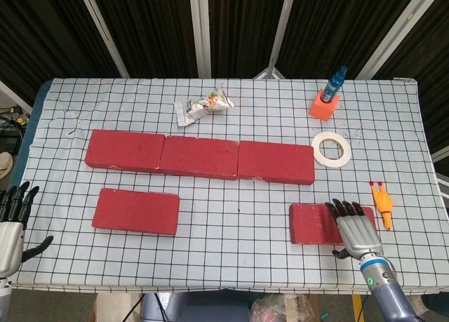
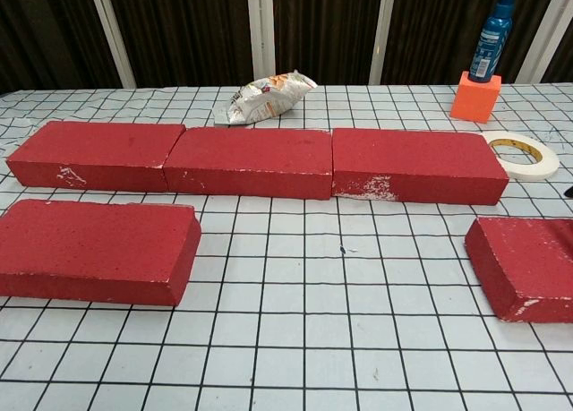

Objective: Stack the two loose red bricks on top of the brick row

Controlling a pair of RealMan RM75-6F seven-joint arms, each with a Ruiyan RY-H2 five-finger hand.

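Note:
Three red bricks form a row across the middle of the table, also seen in the chest view. One loose red brick lies in front of the row's left part. The other loose brick lies at the front right. My right hand hovers over that brick's right end, fingers slanting down and thumb at the near side, gripping nothing. My left hand hangs off the table's front left corner, fingers apart and empty.
A snack packet lies behind the row. At the back right a blue bottle stands on an orange block, with a tape roll in front of it. A small orange rubber chicken lies right of my right hand.

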